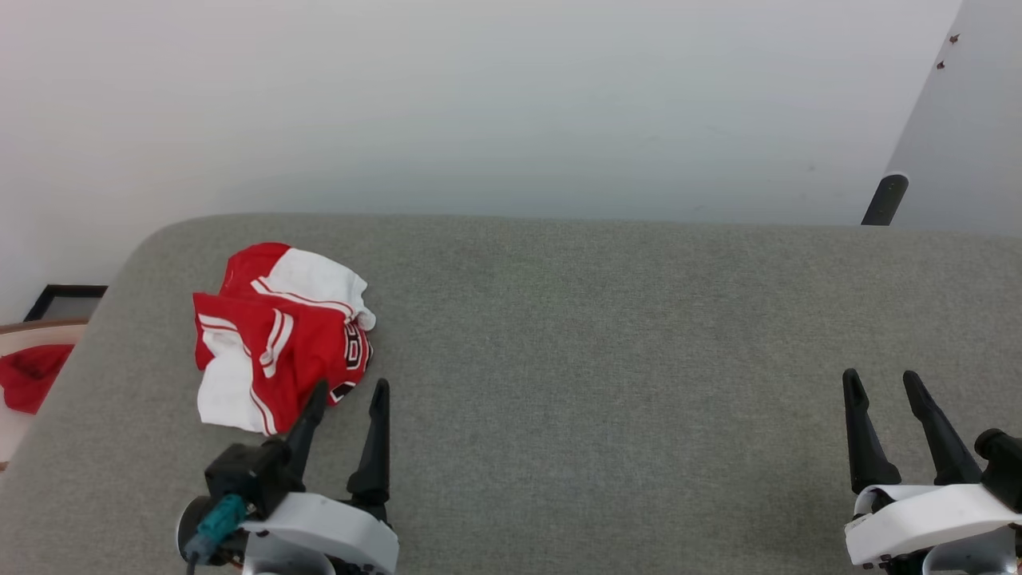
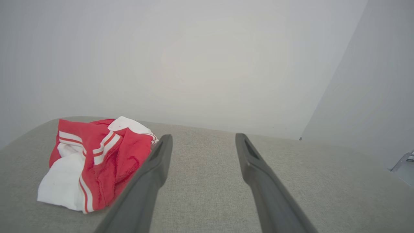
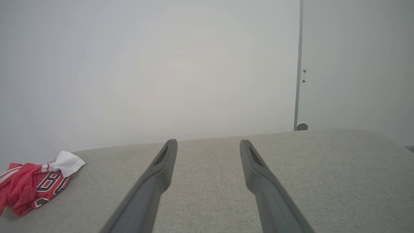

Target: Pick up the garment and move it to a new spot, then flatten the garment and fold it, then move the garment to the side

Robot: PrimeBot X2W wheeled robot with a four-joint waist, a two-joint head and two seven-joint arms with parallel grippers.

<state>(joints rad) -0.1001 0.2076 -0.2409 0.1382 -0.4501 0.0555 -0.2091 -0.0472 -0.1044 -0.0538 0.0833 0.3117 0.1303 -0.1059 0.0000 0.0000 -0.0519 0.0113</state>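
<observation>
Garment (image 1: pixel 271 335): a red jersey with white sleeves and striped trim, lying in a crumpled heap on the grey fabric-topped desk (image 1: pixel 607 335), left of centre in the head view. Part of a black-and-white numeral shows on its right-hand fold. In the left wrist view the garment (image 2: pixel 97 155) sits at the lower left. In the right wrist view it (image 3: pixel 29 187) sits at the far lower left edge, with its numerals facing the camera.

Left pincer (image 1: pixel 350 386): lower left of the head view, fingers spread wide and holding nothing. Its left finger (image 1: pixel 307 419) overlaps the lower right edge of the garment in this view, and the other finger stands over bare fabric. In the left wrist view the pincer (image 2: pixel 203 136) shows the same wide gap. There the left finger crosses in front of the garment's right edge, and whether it touches the cloth cannot be told.

Right pincer (image 1: pixel 881 376): lower right of the head view, fingers apart, empty, well away from the garment. The right wrist view shows this pincer (image 3: pixel 208 142) with only bare desk between and beyond its fingers.

Other items: a small plain red cloth (image 1: pixel 28 375) at the far left edge of the head view, off the desk. A dark post (image 1: pixel 886 200) stands at the upper right, behind the desk's far edge.
</observation>
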